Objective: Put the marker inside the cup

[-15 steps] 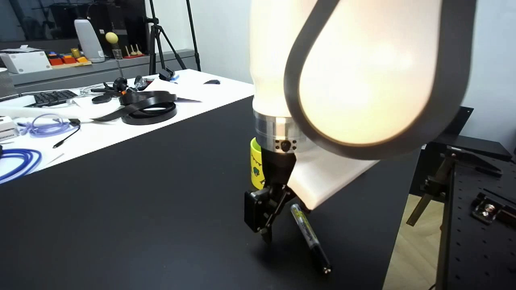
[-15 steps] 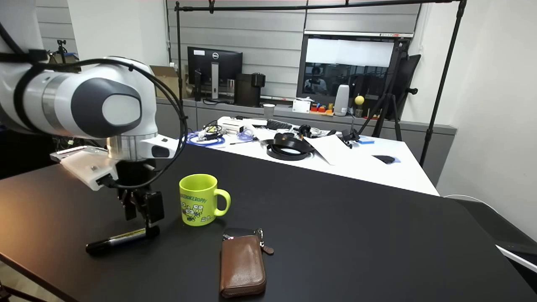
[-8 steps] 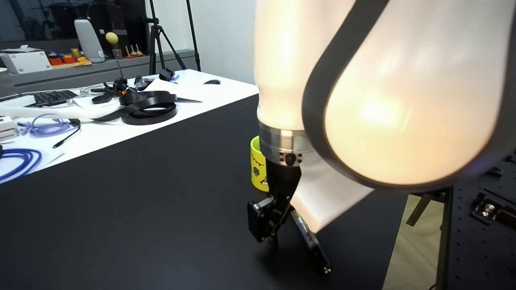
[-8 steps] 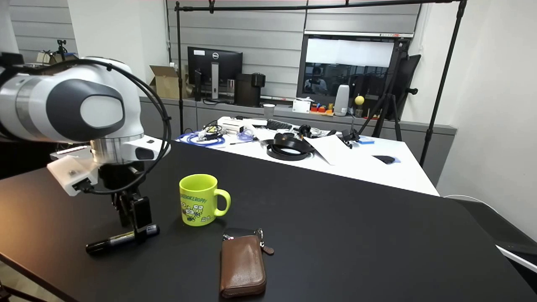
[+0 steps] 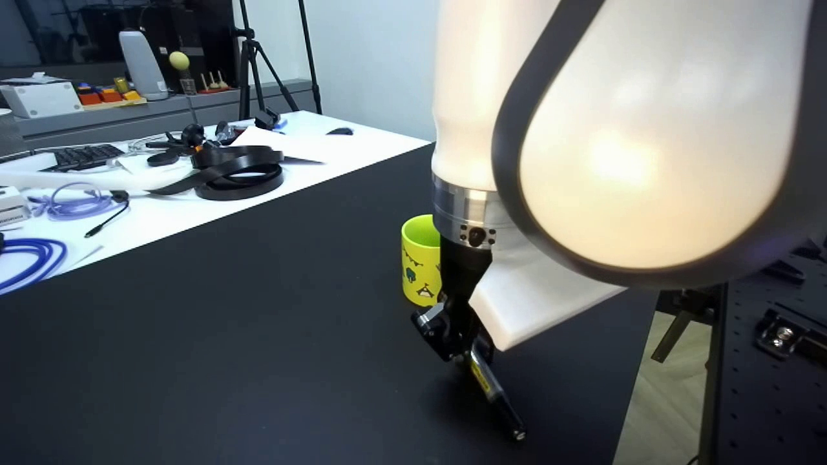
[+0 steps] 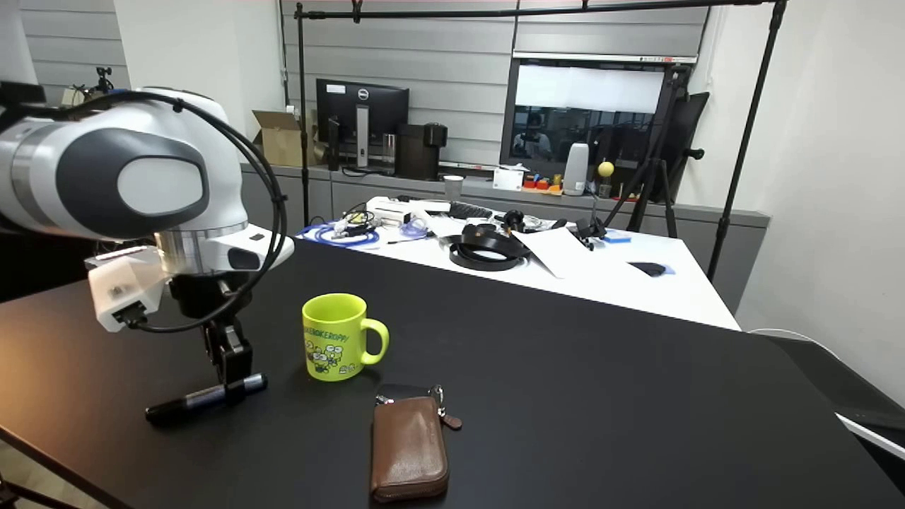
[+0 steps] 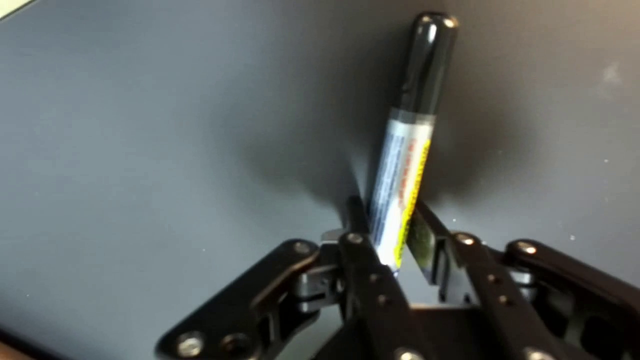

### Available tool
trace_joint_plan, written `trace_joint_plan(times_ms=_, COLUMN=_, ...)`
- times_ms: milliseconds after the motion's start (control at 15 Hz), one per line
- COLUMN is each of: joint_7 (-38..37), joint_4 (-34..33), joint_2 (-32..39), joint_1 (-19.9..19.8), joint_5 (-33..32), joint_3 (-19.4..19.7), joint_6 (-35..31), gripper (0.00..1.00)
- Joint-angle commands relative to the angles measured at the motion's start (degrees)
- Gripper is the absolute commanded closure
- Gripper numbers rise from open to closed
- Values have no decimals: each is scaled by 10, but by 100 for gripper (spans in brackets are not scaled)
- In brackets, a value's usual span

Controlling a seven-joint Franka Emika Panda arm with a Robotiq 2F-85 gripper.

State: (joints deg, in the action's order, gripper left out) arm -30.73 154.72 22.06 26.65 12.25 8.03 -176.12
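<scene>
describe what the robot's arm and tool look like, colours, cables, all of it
The Franka Panda arm has rounded white shells, a dark grey cover with a pale oval centre, and a silver metal collar above the tool. Black cables run along its outside, and a pale boxy housing sits beside the collar. The tool is black, with slim jointed fingers and silver screws.

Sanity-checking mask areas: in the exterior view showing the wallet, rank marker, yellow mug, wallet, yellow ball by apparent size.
Largest to smallest:
1. wallet and yellow mug: close in apparent size, wallet nearer the camera, so unranked
2. marker, partly covered by the gripper
3. yellow ball, in the background
</scene>
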Motion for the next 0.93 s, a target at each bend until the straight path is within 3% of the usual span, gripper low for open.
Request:
trace_joint_plan(times_ms=0, joint_7=0, joint_4=20, joint_2=-38, joint_1=-15, joint_5=10, joint_3=-8, joint_6=11, gripper=99)
trace_joint_plan(times_ms=267, joint_7=11, joint_4=4, joint_2=-91, joint_1=-30, joint_5=-16, joint_3=-6, joint_6=93, gripper=95)
trace_joint_plan(times_ms=533, joint_7=89, joint_4=-44, joint_2=-155, joint_1=-129, joint_5=21, joint_3=-76, joint_6=239, gripper=95)
trace_joint_plan(times_ms=867, joint_7=152, joint_4=-151, joint_2=-160, joint_1=-205, joint_5=4, joint_3=-72, joint_6=410, gripper=95)
